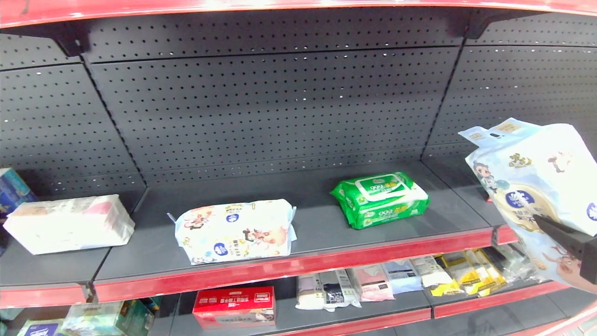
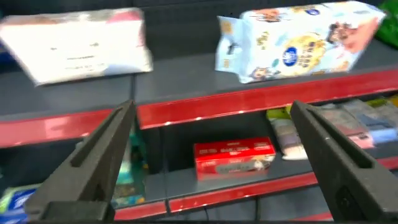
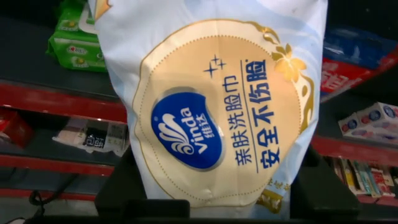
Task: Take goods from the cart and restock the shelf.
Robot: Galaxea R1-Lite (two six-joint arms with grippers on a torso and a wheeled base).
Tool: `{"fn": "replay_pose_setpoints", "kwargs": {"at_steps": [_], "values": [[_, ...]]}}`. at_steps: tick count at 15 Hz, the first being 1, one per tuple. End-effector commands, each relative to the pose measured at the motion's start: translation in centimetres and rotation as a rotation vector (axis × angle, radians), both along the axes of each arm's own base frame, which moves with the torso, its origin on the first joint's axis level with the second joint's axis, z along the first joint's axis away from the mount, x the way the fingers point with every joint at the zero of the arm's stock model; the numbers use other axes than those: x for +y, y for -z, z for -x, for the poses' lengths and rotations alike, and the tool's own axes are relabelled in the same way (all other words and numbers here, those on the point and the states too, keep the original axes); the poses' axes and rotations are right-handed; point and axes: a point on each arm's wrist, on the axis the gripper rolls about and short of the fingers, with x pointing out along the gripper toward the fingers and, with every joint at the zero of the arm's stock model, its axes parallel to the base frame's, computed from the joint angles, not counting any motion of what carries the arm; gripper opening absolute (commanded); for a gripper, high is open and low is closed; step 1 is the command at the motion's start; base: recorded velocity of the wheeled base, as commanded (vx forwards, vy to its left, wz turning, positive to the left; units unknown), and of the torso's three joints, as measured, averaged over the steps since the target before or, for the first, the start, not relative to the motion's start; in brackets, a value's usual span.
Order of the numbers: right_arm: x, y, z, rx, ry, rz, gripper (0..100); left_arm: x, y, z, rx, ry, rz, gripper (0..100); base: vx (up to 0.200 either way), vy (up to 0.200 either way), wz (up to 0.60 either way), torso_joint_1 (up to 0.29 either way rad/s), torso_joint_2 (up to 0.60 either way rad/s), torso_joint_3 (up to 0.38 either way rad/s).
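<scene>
The right hand (image 3: pixel 217 190) was clamped on a pale blue tissue pack (image 1: pixel 536 186), its dark fingers (image 3: pixel 121 186) pressed against either side of the pack's lower part. In the head view one finger lay across the front of the pack, which hung upright and slightly tilted in the air at the right of the shelf (image 1: pixel 303 219), before the neighbouring bay and well apart from the goods lying on the board. The left hand (image 2: pixel 212 107) was spread wide with nothing between its fingers, hovering in front of the shelf's red edge.

On the shelf lay a green wet-wipes pack (image 1: pixel 380 198) towards the right, a cartoon-printed soft pack (image 1: pixel 235 230) near the middle at the front edge, and a white tissue pack (image 1: pixel 70 224) in the bay to the left, each apart from the others.

The held pack was cut off by the right border of the head view, and in the right wrist view it covered the tips of the fingers gripping it. A blue package (image 1: pixel 11 191) at the far left was mostly cut off. On the lower shelf a red box (image 1: pixel 234 305) and a row of flat packets (image 1: pixel 373 280) lay partly hidden under the red lip above; what the packets contained was hard to make out.
</scene>
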Motion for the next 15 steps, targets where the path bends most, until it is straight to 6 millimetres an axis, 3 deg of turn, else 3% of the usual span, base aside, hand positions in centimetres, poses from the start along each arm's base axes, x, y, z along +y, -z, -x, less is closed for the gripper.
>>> {"fn": "replay_pose_setpoints", "kwargs": {"at_steps": [1,5,9,12,15], "values": [[0.0,-0.1,0.0,-0.003,0.001,0.000,0,0.0,0.0,0.0,0.002,-0.001,0.000,100,0.000,0.000,0.60,0.007,0.00,0.002],[-0.1,-0.3,0.0,-0.010,0.005,0.002,0,0.0,0.0,0.1,-0.013,-0.004,0.000,100,0.000,0.000,0.60,0.006,0.00,0.004],[-0.2,-0.8,-0.6,-0.015,0.018,0.006,0,0.0,0.1,0.3,-0.033,-0.013,0.002,100,0.000,0.000,0.00,0.000,0.00,0.000],[-0.1,-2.0,-2.4,-0.023,0.004,0.005,0,0.0,0.1,0.3,-0.042,-0.013,0.011,100,0.000,0.000,0.00,0.000,0.00,0.000],[2.0,-2.8,-5.7,0.004,-0.132,-0.007,0,-0.1,0.1,0.3,-0.042,0.003,0.015,100,0.000,0.000,0.00,0.000,0.00,0.000]]}}
